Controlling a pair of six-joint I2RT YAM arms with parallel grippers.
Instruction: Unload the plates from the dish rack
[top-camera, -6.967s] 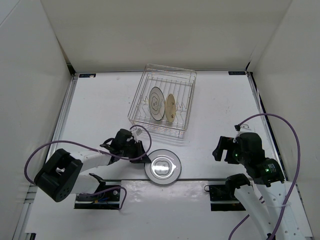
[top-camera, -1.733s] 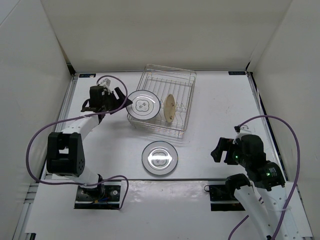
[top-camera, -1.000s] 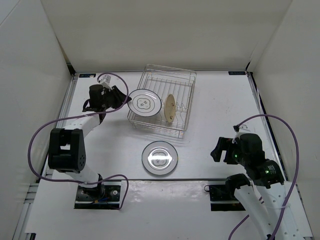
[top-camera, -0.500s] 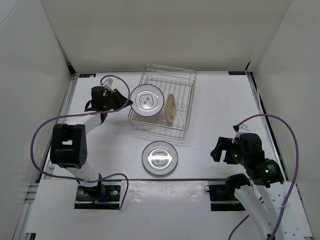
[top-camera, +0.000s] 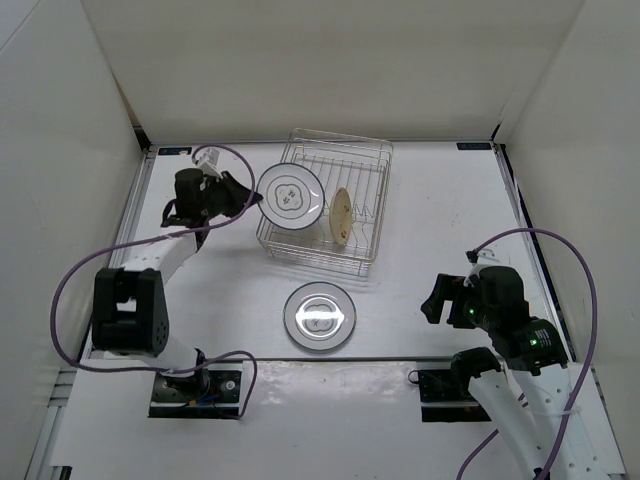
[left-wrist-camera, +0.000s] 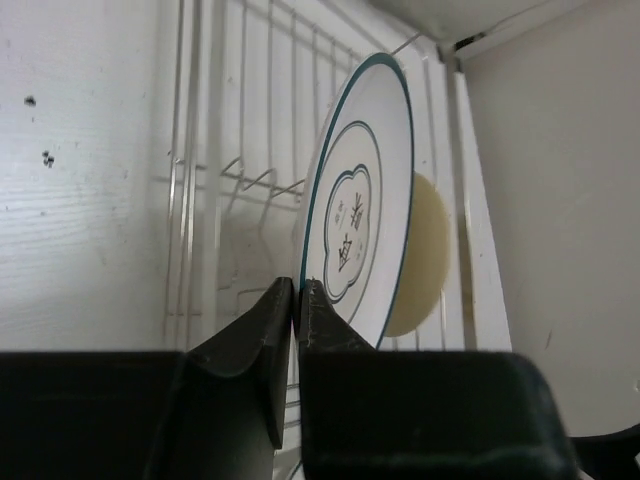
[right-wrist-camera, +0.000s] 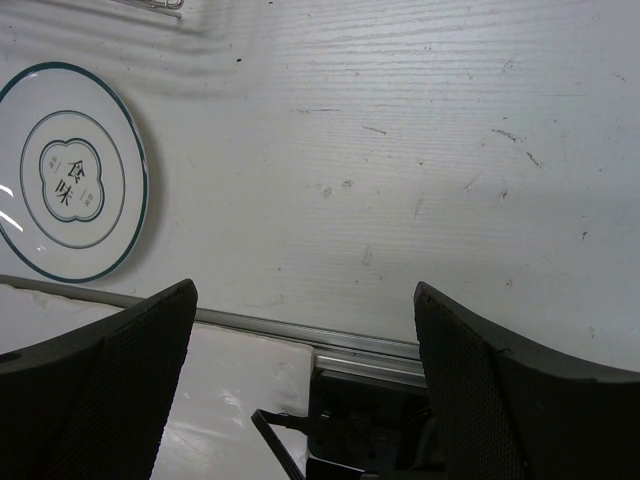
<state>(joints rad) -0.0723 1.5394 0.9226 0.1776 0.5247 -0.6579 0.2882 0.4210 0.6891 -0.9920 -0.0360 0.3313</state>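
Silver wire dish rack (top-camera: 370, 175) holds an upright tan plate (top-camera: 341, 215); ringed plate (top-camera: 289, 196) held face up at its left; second ringed plate (top-camera: 320, 314) flat nearer.

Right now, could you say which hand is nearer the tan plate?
Left. The left hand holds the white plate beside the tan plate; the right hand sits far off.

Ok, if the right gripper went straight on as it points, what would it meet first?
Most likely bare table: the open right gripper faces down onto it, with the flat ringed plate lying off to one side.
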